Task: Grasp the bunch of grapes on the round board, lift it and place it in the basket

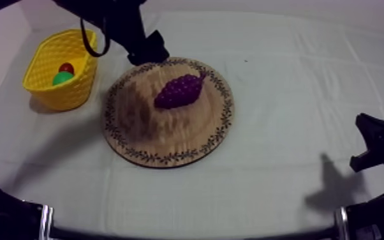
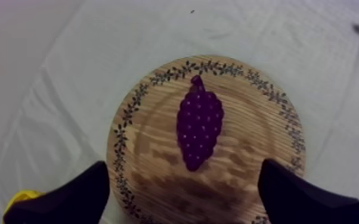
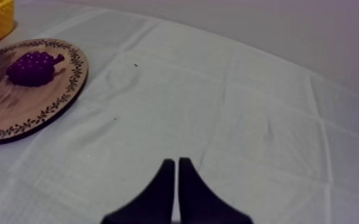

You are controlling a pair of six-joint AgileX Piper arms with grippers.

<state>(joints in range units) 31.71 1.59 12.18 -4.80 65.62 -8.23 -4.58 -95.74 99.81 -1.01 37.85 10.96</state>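
Hovering over the far-left edge of the round wooden board with a patterned rim [image 1: 169, 145], my left gripper [image 2: 185, 171] is spread wide, holding nothing. The purple bunch of toy grapes [image 1: 180, 91] lies on the board's far half. Left of the board stands the yellow lattice basket [image 1: 44, 54], with a small red fruit [image 1: 66, 67] and a green fruit [image 1: 62, 78] inside. My right gripper [image 3: 176, 164] is pressed closed on nothing above the grey-white cloth [image 1: 284, 96], near right.
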